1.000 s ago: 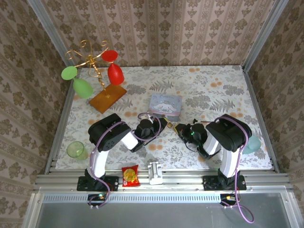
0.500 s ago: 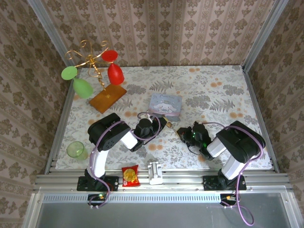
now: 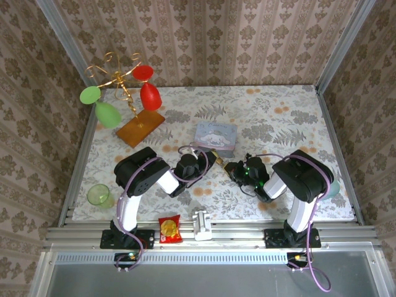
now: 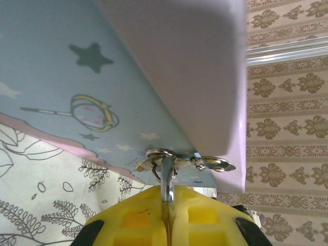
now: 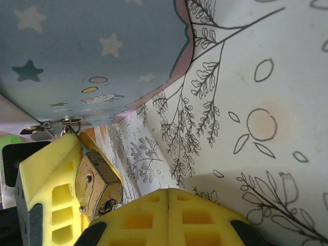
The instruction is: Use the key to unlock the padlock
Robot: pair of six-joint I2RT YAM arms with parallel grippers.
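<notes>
Right, one padlock [image 5: 97, 182]: its brass body sits low and left in the right wrist view, just under the tin's [image 4: 77, 92] edge. In the overhead view it lies at centre frame, off the tin's lower right corner. Its one silver shackle [image 4: 166, 179] goes up through the tin's metal clasp [image 4: 164, 155].

The left gripper [image 4: 167, 205] is closed on the padlock; I see the shackle pinched between its yellow pads. The right gripper [image 5: 169, 195] has its jaws pressed together, tips just beside the padlock body. I cannot tell whether anything is between them.

There is one tin, pale blue, printed with stars and a cartoon figure; I can read no words on it.

Further out on the table [image 3: 278, 117] I count one gold rack [image 3: 127, 99] in the upper left, carrying one red glass [image 3: 150, 96] and one green glass [image 3: 108, 114]. One green cup [image 3: 98, 195] stands at the left edge. One red and yellow packet [image 3: 169, 229] lies on the rail at the bottom, its print too small to read.
</notes>
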